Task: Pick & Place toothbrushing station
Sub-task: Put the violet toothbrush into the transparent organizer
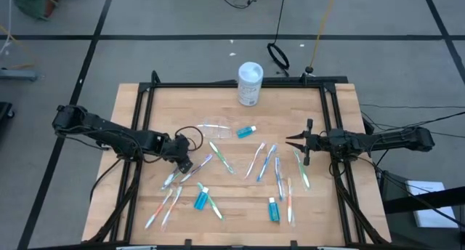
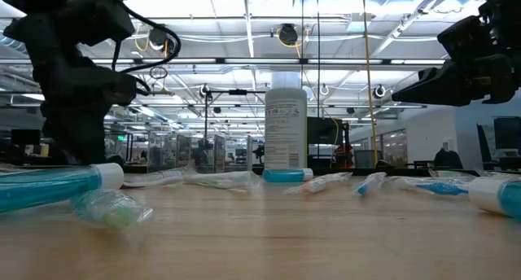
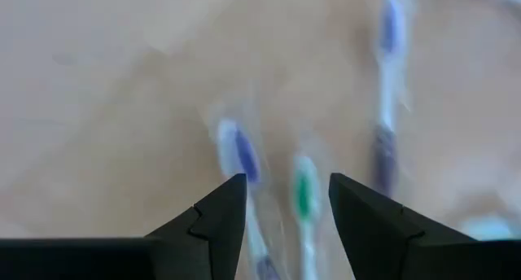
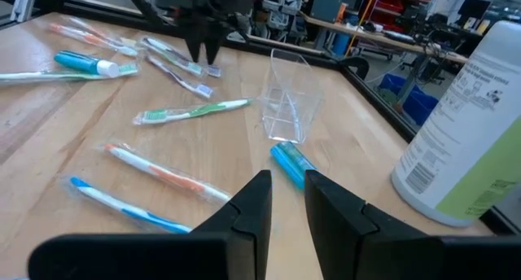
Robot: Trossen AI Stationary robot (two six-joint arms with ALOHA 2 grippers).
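Across the surface (image 1: 145,105) everything's still lying loose; your left pincer (image 1: 184,165) and right pincer (image 1: 297,140) are hovering open, holding nothing.

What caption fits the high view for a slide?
Two dark arms flank scattered slim toothbrushes, left tool low over a pair, right tool open, clear plastic cup lying beside a teal toothpaste tube.

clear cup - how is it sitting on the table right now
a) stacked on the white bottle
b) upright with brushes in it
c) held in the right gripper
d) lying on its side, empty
d: the clear cup lies tipped on the wood, nothing inside, apart from the right gripper.
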